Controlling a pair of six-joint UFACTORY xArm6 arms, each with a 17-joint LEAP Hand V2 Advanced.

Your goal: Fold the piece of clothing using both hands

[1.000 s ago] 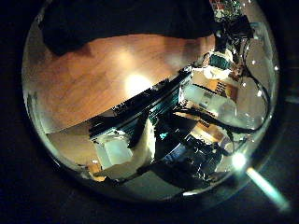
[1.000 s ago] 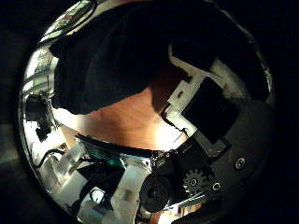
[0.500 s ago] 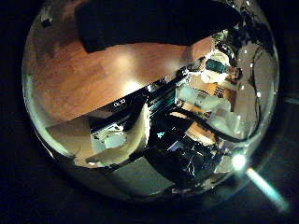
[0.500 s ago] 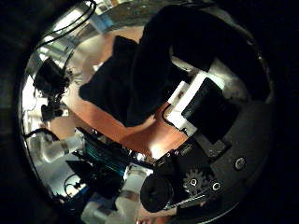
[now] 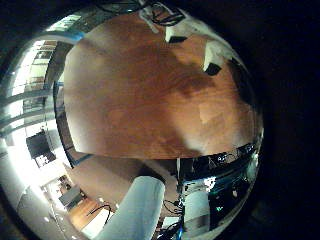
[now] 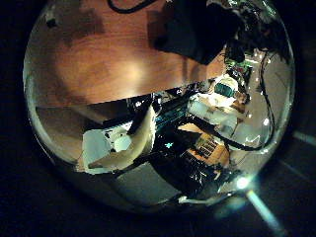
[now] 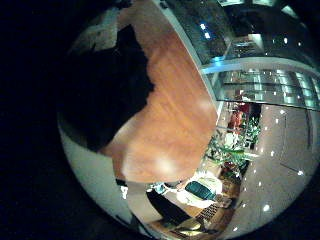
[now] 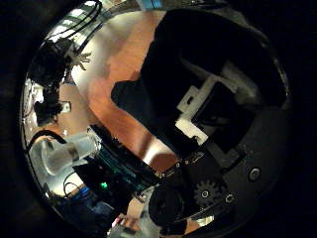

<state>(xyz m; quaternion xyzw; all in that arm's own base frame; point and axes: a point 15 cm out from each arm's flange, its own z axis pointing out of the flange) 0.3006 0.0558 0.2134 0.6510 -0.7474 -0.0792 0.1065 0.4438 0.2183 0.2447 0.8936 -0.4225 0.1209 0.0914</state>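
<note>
The dark piece of clothing fills much of the right thumb side palm view, close to the palm. It is draped over my right hand's fingers, which curl into it. From there a fold of it hangs down toward the wooden table. In the right little finger side palm view the clothing spreads over the table. The left thumb side palm view has the clothing bunched far off across the table. My left hand's fingertips show over bare wood and hold nothing.
The table's edge runs below the left palm, with a chair past it. Beyond the edge near the right hand stand equipment and screens.
The right hand has lifted the clothing, which now lies closer over its fingers. The left palm's view has moved away, so the clothing looks smaller and farther there.
</note>
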